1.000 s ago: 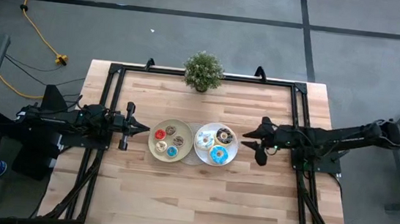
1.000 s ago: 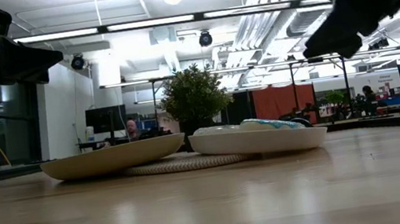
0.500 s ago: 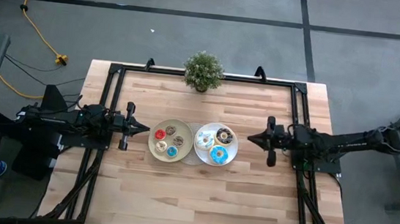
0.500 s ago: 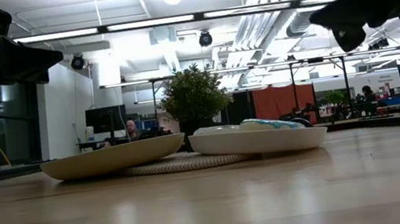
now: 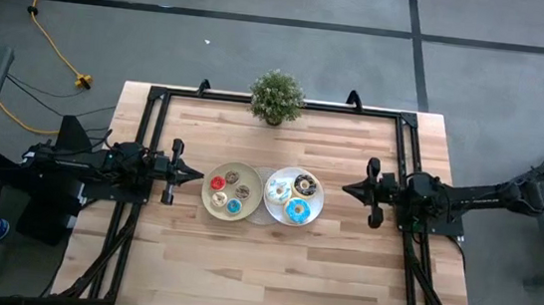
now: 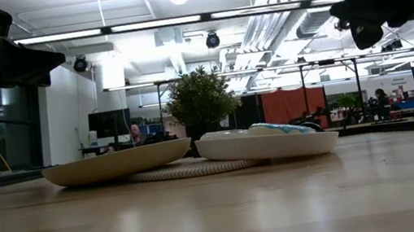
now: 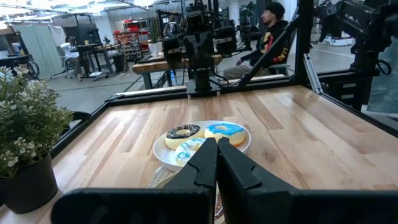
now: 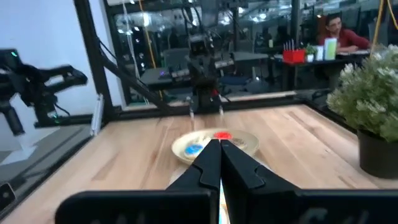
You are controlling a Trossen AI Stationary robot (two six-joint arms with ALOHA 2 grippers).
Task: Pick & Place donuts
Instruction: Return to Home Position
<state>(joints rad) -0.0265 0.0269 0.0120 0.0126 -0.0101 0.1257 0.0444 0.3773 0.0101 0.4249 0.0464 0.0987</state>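
Both pincers are clenched on nothing and held raised over the wooden table (image 5: 271, 263): the left gripper (image 5: 196, 174) is pointed at the beige plate (image 5: 206, 192) from close by, the right gripper (image 5: 347, 189) at the white plate (image 5: 321, 199) from slightly farther off. On the beige plate are laid small donuts, among them a small red donut (image 5: 217, 182) and a small blue donut (image 5: 234, 207). On the white plate are laid the large blue donut (image 5: 297, 211), the dark brown donut (image 5: 305, 185) and the white sprinkled donut (image 5: 278, 189).
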